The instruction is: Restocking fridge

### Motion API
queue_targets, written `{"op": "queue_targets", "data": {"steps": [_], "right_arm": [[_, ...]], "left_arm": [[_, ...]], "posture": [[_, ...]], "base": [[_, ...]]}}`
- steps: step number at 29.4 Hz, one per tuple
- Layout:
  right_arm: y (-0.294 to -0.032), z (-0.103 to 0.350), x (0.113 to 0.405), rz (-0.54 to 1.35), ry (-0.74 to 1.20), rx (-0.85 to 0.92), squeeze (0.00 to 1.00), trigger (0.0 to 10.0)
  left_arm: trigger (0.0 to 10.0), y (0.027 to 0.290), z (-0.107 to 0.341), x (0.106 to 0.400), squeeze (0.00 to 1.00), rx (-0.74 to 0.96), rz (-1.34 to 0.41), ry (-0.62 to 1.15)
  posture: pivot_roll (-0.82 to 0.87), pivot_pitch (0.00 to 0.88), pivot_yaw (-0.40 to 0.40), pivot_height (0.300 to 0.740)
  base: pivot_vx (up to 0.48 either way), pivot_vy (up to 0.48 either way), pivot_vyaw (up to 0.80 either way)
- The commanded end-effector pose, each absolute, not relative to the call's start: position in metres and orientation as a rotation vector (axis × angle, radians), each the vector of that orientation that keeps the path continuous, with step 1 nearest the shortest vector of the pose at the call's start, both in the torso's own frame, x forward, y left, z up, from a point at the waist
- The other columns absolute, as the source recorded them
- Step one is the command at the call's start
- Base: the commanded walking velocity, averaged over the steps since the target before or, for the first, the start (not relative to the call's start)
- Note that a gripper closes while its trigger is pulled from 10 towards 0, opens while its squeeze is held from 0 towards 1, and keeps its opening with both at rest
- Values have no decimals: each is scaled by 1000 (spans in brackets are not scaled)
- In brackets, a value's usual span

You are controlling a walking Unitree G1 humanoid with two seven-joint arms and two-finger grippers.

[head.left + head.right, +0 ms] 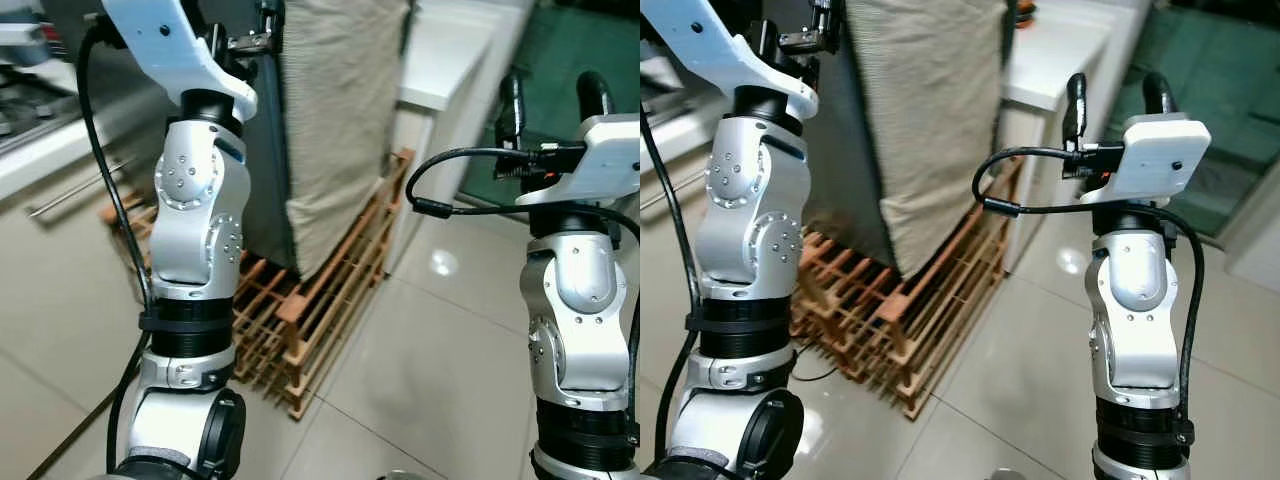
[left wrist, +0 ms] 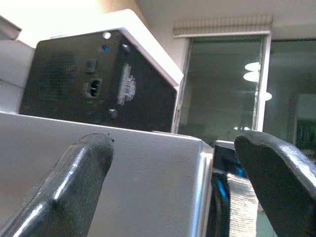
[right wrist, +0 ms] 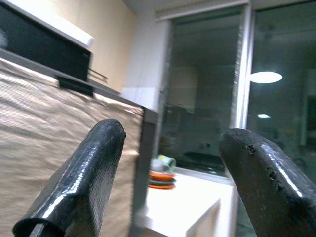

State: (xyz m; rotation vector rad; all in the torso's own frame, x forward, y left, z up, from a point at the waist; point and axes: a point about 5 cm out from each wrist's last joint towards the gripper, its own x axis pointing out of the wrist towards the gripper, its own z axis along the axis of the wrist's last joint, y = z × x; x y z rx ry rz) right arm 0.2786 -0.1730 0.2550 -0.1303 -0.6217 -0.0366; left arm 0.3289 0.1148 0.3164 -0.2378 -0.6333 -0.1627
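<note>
Approach stage of restocking. The fridge (image 1: 262, 150), a dark cabinet draped with a beige cloth (image 1: 340, 120), stands at upper centre of the eye views, above a wooden rack (image 1: 300, 320) on the tiled floor (image 1: 430, 370). A white counter (image 1: 450, 60) lies at upper right.

The left arm (image 1: 195, 230) rises along the left of the frame toward the fridge's upper edge. In its wrist view the left gripper (image 2: 177, 187) has its fingers spread wide, nothing between them, just before a grey panel (image 2: 148, 187) with a black appliance (image 2: 98, 89) above.

The right gripper (image 3: 173, 182) is raised at right, fingers likewise apart and empty, facing the cloth's edge, with stacked dishes (image 3: 162, 175) on the counter beyond.

No handle or item to stock can be made out, so the step is judged to be reaching for the door.

To do it well: find the door edge under or beside the cloth before closing the fingers. Grip the door itself, not the fabric. Keep the right arm's looped cable (image 1: 450, 185) off the counter, and keep the feet off the rack while pulling.
</note>
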Motion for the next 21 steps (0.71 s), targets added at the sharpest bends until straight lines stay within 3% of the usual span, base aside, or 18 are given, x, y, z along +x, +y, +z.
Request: {"op": "queue_targets", "data": {"steps": [1,5,10,21], "right_arm": [[-177,250,279,-38,-604,-108,0,10000],[-178,234,276,-30,-541,-98,0,10000],[-178,214,273,-13,-471,-94,0,10000],[-177,172,273,46,-304,-59,0,10000]], "left_arm": [[10000,109,302,335,0,-234,-216,-537],[10000,98,268,334,0,-226,-364,-331],[10000,91,243,323,0,-181,-455,-227],[10000,83,200,332,0,-170,-408,-65]], "posture": [[-140,0,28,740],[-149,0,36,740],[-145,0,34,740],[-153,0,28,740]], "base": [[0,0,0],[0,0,0],[0,0,0],[0,0,0]]}}
